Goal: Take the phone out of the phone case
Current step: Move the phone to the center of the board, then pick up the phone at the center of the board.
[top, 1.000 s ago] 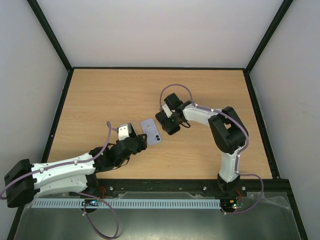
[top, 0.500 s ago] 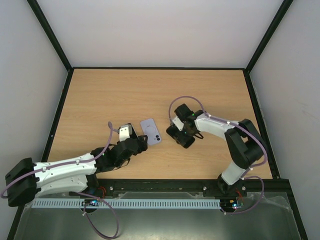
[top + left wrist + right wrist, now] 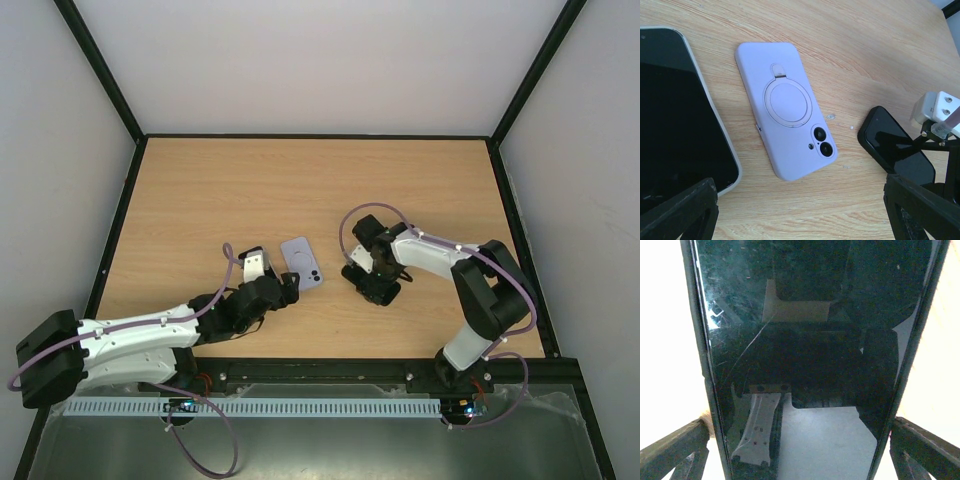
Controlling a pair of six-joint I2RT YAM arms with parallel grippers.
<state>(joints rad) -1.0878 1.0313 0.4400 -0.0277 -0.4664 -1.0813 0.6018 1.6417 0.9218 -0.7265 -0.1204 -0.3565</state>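
A lilac phone case [image 3: 302, 263] lies back up on the table, with a ring stand and two camera lenses showing in the left wrist view [image 3: 785, 127]. My left gripper [image 3: 284, 287] is open and empty just short of its near end, and the case lies beyond its fingers [image 3: 800, 220]. My right gripper [image 3: 376, 284] is to the right of the case. Its fingers [image 3: 672, 452] are open around a black phone [image 3: 805, 340], which is screen up. That phone also shows in the left wrist view [image 3: 892, 147].
A second phone with a black screen and a pale rim [image 3: 677, 115] lies screen up just left of the case, near my left gripper; it is partly hidden in the top view. A black frame [image 3: 120, 215] borders the wooden table [image 3: 300, 180].
My right gripper has moved away from the lilac case, to the right and toward the near edge, taking the black phone with it. My left gripper has hardly moved. The case has stayed put.
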